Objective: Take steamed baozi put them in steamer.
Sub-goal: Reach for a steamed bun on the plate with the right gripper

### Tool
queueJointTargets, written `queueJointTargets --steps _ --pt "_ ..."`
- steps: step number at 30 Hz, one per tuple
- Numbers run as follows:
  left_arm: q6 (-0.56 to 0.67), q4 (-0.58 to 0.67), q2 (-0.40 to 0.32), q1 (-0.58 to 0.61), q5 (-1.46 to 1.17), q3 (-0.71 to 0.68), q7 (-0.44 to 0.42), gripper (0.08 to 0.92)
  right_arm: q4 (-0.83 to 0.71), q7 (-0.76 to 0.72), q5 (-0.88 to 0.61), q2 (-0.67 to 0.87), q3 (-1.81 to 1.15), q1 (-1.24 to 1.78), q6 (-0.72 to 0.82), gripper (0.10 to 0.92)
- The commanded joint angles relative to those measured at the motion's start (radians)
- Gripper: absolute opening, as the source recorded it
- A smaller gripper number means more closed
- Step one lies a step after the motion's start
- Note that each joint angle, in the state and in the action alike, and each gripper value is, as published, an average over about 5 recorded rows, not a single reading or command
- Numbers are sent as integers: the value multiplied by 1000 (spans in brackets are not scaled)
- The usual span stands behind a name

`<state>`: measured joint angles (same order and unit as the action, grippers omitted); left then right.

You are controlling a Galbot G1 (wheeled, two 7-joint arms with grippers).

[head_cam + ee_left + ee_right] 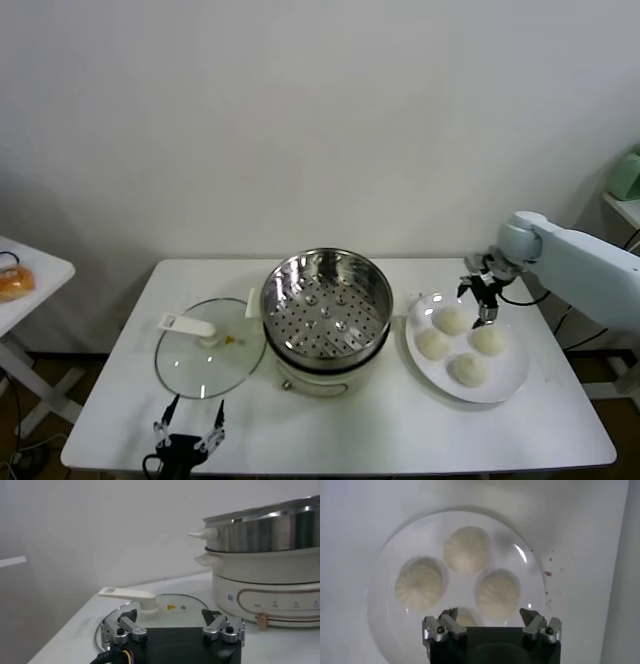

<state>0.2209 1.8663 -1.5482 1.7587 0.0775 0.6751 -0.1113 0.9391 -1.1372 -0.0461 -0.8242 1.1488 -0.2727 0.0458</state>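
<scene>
Four off-white baozi lie on a white plate [515, 372] at the table's right: one at the far side [451, 320], one on the left [432, 343], one on the right [489, 340] and one at the near side [469, 369]. The steel steamer [326, 298] stands empty in the table's middle on its white cooker base [318, 378]. My right gripper [481, 300] is open and empty, hovering over the plate's far edge above the baozi. In the right wrist view it [489, 614] hangs over the plate [532, 580], with three baozi [467, 549] in full view and one partly hidden. My left gripper [188, 432] is open and parked at the table's front edge.
A glass lid [210, 350] with a white handle [187, 325] lies left of the steamer. In the left wrist view the lid handle [131, 597] and the steamer [265, 530] stand beyond my left gripper [169, 615]. A side table [30, 290] stands at far left.
</scene>
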Motion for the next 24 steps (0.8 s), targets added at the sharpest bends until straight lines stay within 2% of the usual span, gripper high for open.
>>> queueJointTargets --steps 1,24 --pt "0 -2 2 1 1 3 0 823 -121 -11 32 -73 -2 18 -12 823" --pt "8 -23 4 -5 10 7 1 823 -221 22 100 -137 -170 158 -30 823"
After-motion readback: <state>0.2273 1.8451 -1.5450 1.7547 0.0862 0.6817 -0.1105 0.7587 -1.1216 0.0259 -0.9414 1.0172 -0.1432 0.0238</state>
